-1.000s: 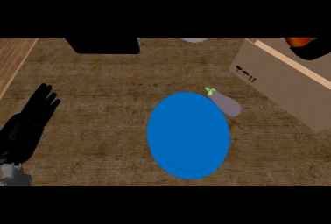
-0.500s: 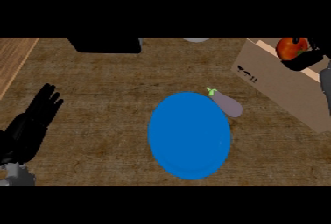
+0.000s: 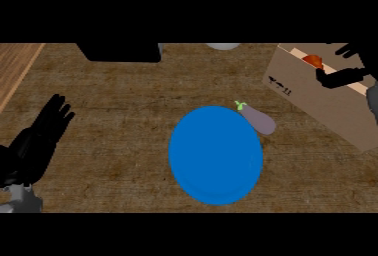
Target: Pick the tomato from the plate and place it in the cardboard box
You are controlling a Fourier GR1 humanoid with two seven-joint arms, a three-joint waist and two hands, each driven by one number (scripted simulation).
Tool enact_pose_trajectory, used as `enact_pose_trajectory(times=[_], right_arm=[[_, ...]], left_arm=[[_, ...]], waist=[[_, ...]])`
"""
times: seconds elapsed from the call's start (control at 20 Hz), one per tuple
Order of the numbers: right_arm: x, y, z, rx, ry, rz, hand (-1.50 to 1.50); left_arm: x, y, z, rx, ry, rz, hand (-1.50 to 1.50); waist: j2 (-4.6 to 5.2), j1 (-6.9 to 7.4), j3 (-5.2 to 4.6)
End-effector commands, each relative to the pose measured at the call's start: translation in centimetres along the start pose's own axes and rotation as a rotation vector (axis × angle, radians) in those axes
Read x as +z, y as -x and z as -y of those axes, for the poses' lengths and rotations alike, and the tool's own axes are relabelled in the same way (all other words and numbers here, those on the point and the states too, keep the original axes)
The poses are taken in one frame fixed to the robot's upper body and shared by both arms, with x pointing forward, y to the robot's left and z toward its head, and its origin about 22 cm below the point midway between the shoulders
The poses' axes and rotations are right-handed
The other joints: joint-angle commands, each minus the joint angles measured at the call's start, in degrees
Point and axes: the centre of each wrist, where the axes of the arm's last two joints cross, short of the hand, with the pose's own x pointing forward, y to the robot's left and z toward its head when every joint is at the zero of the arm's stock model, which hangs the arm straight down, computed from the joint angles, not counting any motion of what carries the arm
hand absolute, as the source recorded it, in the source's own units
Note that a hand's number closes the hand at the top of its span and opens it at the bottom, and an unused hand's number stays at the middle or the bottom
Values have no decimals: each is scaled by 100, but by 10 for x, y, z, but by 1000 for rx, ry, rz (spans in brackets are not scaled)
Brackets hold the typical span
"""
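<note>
Tomato (image 3: 314, 61) was what I was after, and at this moment it showed as a red-orange patch just inside the open top of the cardboard box (image 3: 325, 107), at the upper right of the head view. My right hand (image 3: 345, 75) was over that opening, its dark fingers spread apart, with one thick finger reaching across toward the tomato and another up near the top edge; they did not look wrapped round the fruit, though I could not tell whether a fingertip was touching it. The blue plate (image 3: 215, 186) lay bare in the middle of the counter (image 3: 111, 100), with a greyish eggplant (image 3: 259, 121) resting against its upper right rim, between the plate and the box. My left hand (image 3: 35, 145) rested open at the left side, fingers straight and pointing up, well apart from everything. By my reckoning the placing was all but done and the step in hand was the release. To do it well, I judged that I should have the fingers well clear of the tomato and lift the hand straight up out of the opening, not dragging sideways, since the box wall stood close to my fingers and a sweep could catch its edge. I judged too that the withdrawal should pass clear of the eggplant by the plate.
</note>
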Motion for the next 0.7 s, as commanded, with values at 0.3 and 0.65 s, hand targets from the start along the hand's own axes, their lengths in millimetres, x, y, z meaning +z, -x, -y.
enact_pose_trajectory(times=[0.3,0.65], right_arm=[[7,35,8,-502,285,19,-150],[21,74,53,-685,370,-34,-150]], left_arm=[[6,4,-7,0,-20,-5,0],[5,-8,-3,8,12,-6,0]], waist=[[77,13,67],[59,-14,61]])
